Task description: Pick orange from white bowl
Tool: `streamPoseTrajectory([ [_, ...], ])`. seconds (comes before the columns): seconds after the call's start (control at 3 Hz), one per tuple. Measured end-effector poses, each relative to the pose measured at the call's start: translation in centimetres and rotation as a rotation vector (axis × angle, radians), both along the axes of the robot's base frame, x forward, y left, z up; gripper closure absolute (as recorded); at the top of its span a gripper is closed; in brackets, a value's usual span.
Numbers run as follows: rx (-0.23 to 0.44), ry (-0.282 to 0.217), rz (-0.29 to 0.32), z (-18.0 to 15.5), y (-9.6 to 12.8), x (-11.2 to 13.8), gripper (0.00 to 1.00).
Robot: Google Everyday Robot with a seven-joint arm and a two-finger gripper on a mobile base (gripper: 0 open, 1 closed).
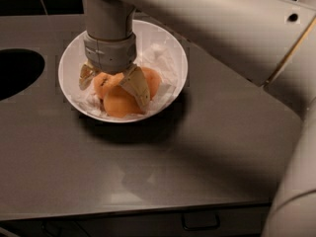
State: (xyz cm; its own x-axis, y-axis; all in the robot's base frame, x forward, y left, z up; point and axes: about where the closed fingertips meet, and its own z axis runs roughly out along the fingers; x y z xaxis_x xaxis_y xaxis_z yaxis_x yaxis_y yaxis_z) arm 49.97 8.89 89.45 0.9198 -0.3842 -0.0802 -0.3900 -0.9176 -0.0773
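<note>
Starting at the far left: passing a dark round opening [17,73] in the bench [148,172], well apart from the work and playing no part in it. Moving on to the white bowl [65,58], sitting on the bench and cradling three fruits on crumpled white paper [162,63]. Hanging straight down into it, the gripper [111,90], straddling the orange [102,85] with the dark dimple. Holding one finger [87,76] off to its left and the other finger [134,84] off to its right, so gaping wide rather than clamping it. Touching it in front, a paler orange [117,105]; peeking out just beyond the right finger, a deeper-coloured one [153,80]. Stretching away up and to the right, the pale arm [227,28].

Judging progress: reaching looking done, closing and lifting not yet, with the fruit sitting low inside the rim among its neighbours. Remaining: closing on it and raising it clear of the bowl without dragging paper along or nudging the other two out.
</note>
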Motion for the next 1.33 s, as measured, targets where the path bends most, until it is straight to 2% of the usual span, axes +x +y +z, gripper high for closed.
streamPoseTrajectory([
  [1.33, 0.000, 0.024, -0.028, -1.0, -1.1, -0.9, 0.17],
])
